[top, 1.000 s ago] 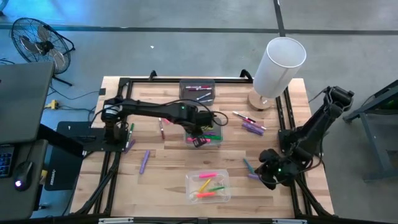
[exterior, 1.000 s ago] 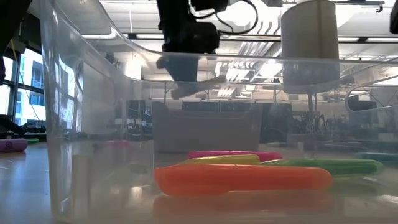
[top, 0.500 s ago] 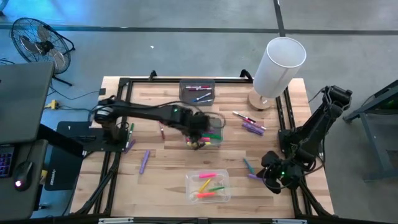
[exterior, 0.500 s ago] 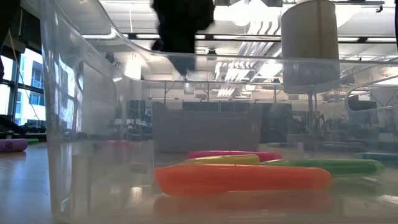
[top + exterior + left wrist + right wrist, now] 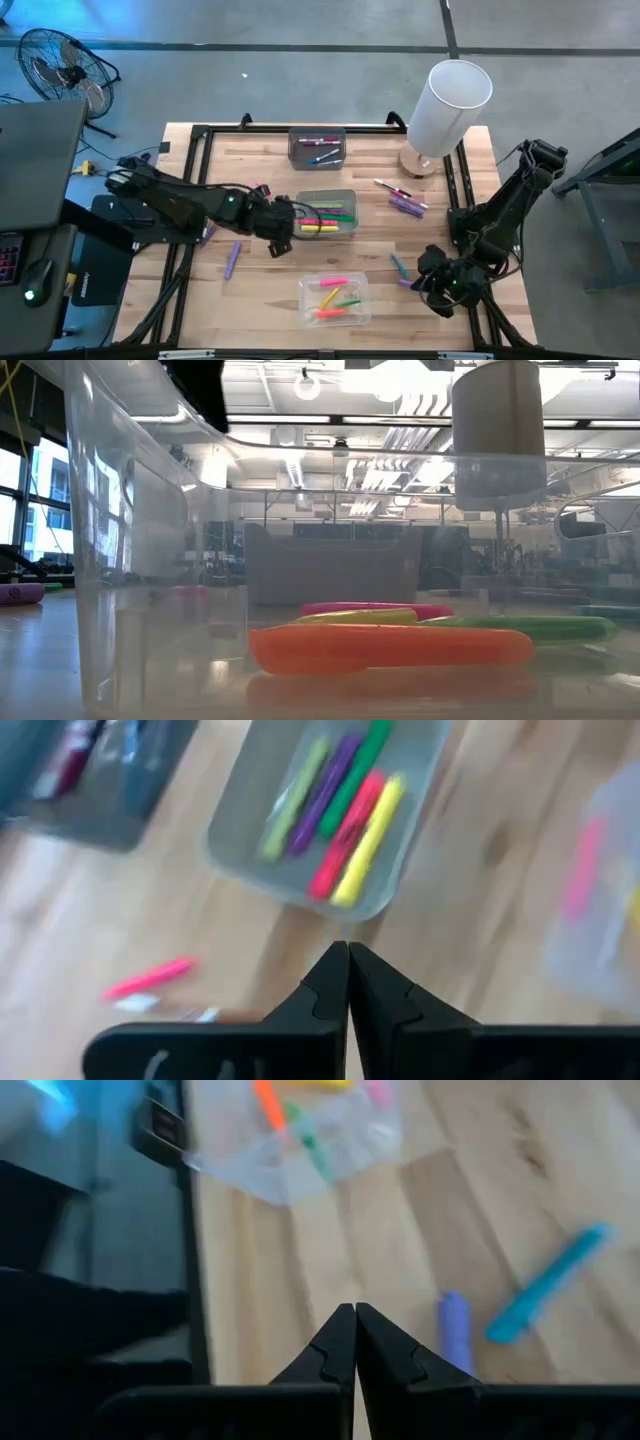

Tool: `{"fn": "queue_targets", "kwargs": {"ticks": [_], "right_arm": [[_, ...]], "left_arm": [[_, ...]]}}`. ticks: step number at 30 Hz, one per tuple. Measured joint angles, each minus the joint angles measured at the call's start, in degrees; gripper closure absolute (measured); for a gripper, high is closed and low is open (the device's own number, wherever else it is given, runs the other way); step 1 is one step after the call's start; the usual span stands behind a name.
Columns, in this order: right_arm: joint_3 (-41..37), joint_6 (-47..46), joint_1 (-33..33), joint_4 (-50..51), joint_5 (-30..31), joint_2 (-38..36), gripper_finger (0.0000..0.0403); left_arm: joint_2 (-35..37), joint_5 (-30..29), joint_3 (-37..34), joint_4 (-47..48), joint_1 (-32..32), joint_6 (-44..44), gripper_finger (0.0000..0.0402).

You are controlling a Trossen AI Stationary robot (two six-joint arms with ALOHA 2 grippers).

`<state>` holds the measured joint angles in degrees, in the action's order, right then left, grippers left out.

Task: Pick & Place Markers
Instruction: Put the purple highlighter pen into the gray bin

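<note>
High view, markers (image 5: 325, 216): five in a grey bin (image 5: 347, 196) at mid-worktop, just ahead of the left gripper (image 5: 279, 240); yellow, pink, green, purple and yellow-green per left wrist view (image 5: 340, 815). Further markers in a second grey bin (image 5: 318, 146) beyond the first, farther from the same gripper. More in a clear bin (image 5: 334, 299), to that gripper's right and nearer the front edge; orange, pink, yellow and green seen through its wall in low view (image 5: 390, 644). Loose items on the worktop (image 5: 260, 270): purple marker (image 5: 232, 259) just left of the left gripper; pink marker (image 5: 148, 977) near its tips; blue marker (image 5: 548, 1293) and purple marker (image 5: 454, 1330) just ahead of the right gripper (image 5: 354, 1320). Left gripper (image 5: 347, 960): closed, empty, above bare wood short of the first grey bin. Right gripper (image 5: 440, 285): closed, empty, low at the right front corner. White cylinder (image 5: 447, 107) on a round base, far right corner.
</note>
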<state>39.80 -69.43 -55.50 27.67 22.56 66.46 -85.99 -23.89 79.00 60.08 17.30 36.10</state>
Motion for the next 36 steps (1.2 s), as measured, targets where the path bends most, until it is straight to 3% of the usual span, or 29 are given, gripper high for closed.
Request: {"fn": "queue_targets", "kwargs": {"ticks": [7,10,13,20,27,31,36], "right_arm": [[13.4,-2.0,2.8,22.2,-10.9,9.2,0.0402],[15.9,-0.8,3.4,25.0,-15.5,14.4,0.0402],[16.5,-1.2,3.8,24.5,-15.9,19.0,0.0402],[16.2,-1.1,5.6,24.0,-21.3,27.4,0.034],[11.5,-0.5,8.1,17.8,-24.5,28.8,0.0266],[7.6,-3.2,8.7,12.6,-26.0,28.5,0.0272],[6.6,-7.2,8.8,11.1,-26.5,28.3,0.0333]], "left_arm": [[13.3,8.7,-24.6,-21.0,0.0,3.5,0.04],[18.3,11.1,-32.1,-26.3,0.0,5.3,0.0401],[22.4,12.6,-36.2,-26.9,0.0,8.2,0.0401],[30.8,14.1,-37.9,-23.3,0.5,6.0,0.0401],[38.3,13.9,-38.0,-18.8,0.4,1.5,0.0401],[41.6,13.9,-37.9,-17.5,0.4,-1.0,0.0401],[47.0,13.7,-37.9,-13.5,0.4,-1.8,0.0401]]}}
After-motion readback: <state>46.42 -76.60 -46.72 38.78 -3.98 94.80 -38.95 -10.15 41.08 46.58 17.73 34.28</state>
